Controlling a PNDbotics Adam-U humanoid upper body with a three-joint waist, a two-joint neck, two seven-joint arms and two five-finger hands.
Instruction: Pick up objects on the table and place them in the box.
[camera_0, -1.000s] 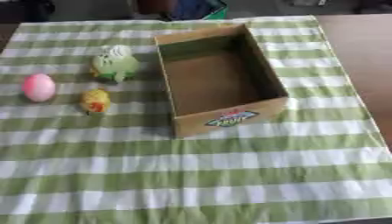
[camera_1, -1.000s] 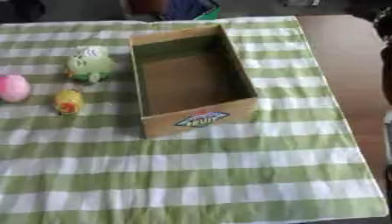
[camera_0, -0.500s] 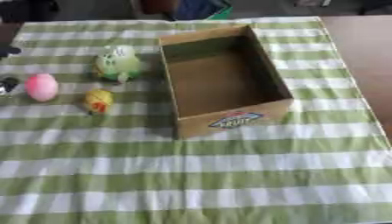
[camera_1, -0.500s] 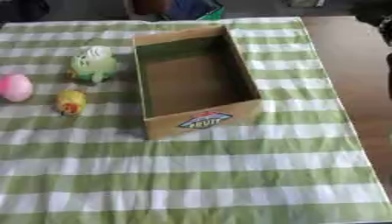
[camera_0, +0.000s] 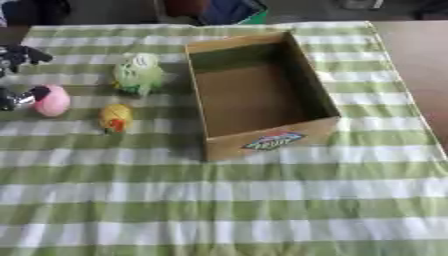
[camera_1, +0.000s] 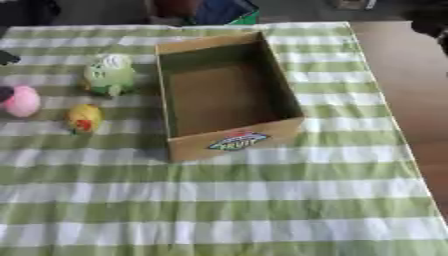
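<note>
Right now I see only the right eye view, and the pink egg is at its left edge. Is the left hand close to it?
Observer: Yes. The left eye view shows the left hand at the left edge, one dark finger right beside the pink egg.
Operator: Are the fingers closed round it?
Observer: No. A second dark part sits higher, level with the green toy, apart from the egg; the hand looks open.

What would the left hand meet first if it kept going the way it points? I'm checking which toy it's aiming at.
Most likely the pink egg-shaped toy: the left hand reaches in from the left edge, its dark fingers right beside it. Contact is unclear.
</note>
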